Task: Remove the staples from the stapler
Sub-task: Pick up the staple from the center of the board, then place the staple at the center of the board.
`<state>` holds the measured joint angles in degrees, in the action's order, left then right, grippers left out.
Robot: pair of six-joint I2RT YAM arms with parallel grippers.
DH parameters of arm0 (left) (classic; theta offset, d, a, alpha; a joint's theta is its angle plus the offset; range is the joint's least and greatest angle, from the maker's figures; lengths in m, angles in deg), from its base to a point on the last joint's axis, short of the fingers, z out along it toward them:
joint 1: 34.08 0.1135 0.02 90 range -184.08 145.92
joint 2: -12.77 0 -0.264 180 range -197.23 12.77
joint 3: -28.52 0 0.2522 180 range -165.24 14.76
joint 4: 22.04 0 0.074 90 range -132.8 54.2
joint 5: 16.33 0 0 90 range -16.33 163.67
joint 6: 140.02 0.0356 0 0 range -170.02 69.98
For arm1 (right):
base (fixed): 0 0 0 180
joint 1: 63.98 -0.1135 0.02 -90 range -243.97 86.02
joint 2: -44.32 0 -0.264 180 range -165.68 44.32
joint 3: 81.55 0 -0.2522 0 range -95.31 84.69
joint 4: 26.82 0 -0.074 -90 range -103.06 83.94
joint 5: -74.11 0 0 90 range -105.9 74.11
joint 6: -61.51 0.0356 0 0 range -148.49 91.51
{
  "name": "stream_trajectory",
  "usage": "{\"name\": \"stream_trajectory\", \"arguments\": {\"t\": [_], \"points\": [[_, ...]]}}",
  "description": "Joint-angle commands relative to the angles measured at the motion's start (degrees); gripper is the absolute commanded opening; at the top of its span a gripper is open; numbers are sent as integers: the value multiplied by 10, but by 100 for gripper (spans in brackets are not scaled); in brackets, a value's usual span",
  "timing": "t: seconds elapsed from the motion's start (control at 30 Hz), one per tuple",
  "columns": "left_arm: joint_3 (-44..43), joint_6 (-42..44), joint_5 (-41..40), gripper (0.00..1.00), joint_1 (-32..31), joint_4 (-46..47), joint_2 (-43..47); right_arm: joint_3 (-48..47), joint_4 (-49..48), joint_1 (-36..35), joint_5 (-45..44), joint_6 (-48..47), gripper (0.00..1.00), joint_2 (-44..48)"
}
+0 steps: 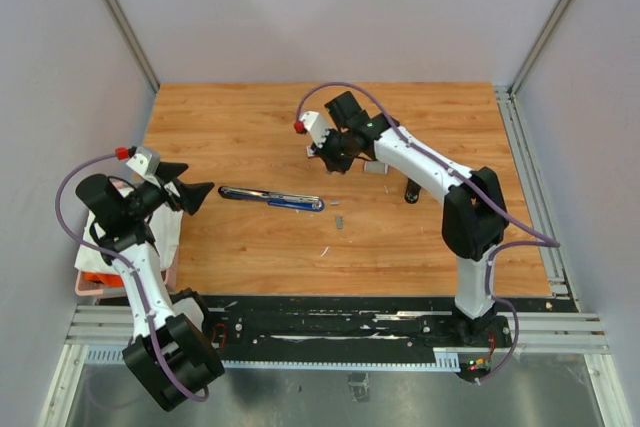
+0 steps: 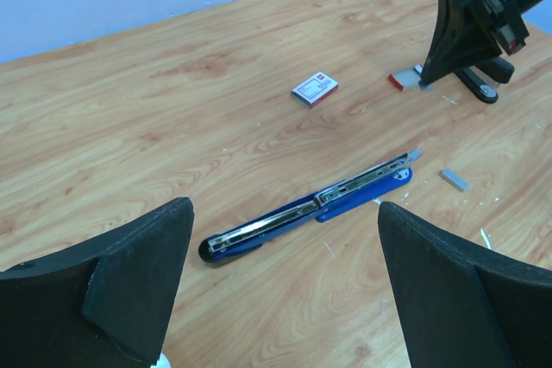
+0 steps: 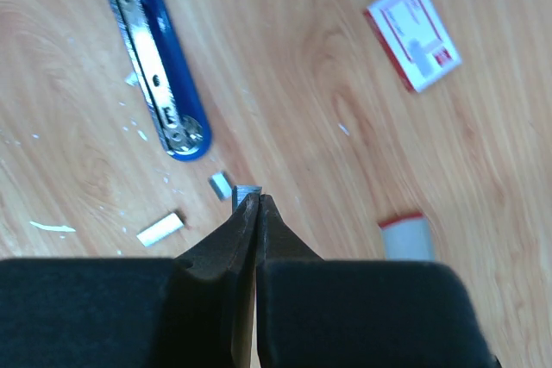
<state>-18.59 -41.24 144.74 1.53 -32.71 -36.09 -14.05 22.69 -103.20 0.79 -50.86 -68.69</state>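
The blue stapler [image 1: 270, 197] lies opened flat on the wooden table, its silver rail facing up [image 2: 310, 204] [image 3: 155, 84]. My right gripper [image 3: 257, 199] hovers above the table right of the stapler's end, shut on a short grey bar of staples [image 3: 245, 190] pinched at its tips. It shows as well in the top view [image 1: 324, 153]. Another small bar of staples [image 3: 221, 184] lies on the wood just beside the stapler's end [image 1: 339, 220] [image 2: 453, 179]. My left gripper [image 2: 285, 213] stands wide open and holds nothing, back from the stapler's left end [image 1: 190, 187].
A small red-and-white box [image 2: 314, 89] [image 3: 412, 34] lies behind the stapler. A grey tab with a red edge [image 3: 405, 234] and a black object [image 1: 411, 190] sit under the right arm. White scraps [image 3: 160, 228] dot the wood. A pink basket [image 1: 90, 287] stands at the left edge.
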Motion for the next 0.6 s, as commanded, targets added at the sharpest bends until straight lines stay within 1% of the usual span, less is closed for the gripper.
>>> {"name": "stream_trajectory", "arguments": {"t": [0.0,0.2,0.3,0.57], "points": [[-1,7,17,98,4,-4,-6,41,-10,30,-41,15,0,31],[-7,2,12,98,5,-7,-12,112,-63,77,-72,67,0,41],[-8,-3,1,98,4,-6,-15,127,-81,93,-66,96,1,37],[-10,-8,-5,98,5,-7,-23,142,-97,97,-56,124,0,-17]]}}
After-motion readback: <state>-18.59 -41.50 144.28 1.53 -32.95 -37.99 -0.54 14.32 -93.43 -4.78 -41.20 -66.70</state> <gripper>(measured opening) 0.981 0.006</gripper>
